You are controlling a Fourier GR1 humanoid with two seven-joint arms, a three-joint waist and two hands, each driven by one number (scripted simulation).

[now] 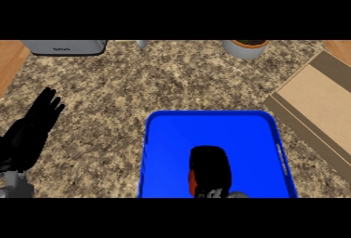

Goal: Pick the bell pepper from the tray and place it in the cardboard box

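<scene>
Resting at the view's left edge, the robot's black left hand (33,128) stands over the speckled granite counter (137,88) with its fingers straight and up, holding nothing, well apart from the tray.

Further right, the shallow blue plastic tray (159,139) with rounded corners lies at the lower middle of the counter. Over its lower middle sits the black right hand (209,167), coming in from the bottom edge and seen from the back. A sliver of red shows at its left flank, which I take to be the red bell pepper (192,182); the hand appears curled down over it, so I judge it is grasping the pepper, which has not left the tray. The hand hides most of the pepper, so I cannot tell its long axis.

Right again, the open brown cardboard box (316,100) lies slanted at the counter's right edge, just beside the tray's upper right corner. The coming move turns on this: the box lies up and to the right of the right hand, the nearer one, and the carry must clear the tray's right rim.

Along the top edge stand a grey appliance (65,47) whose small label is too small to read, and a pale round plant pot (245,48).
</scene>
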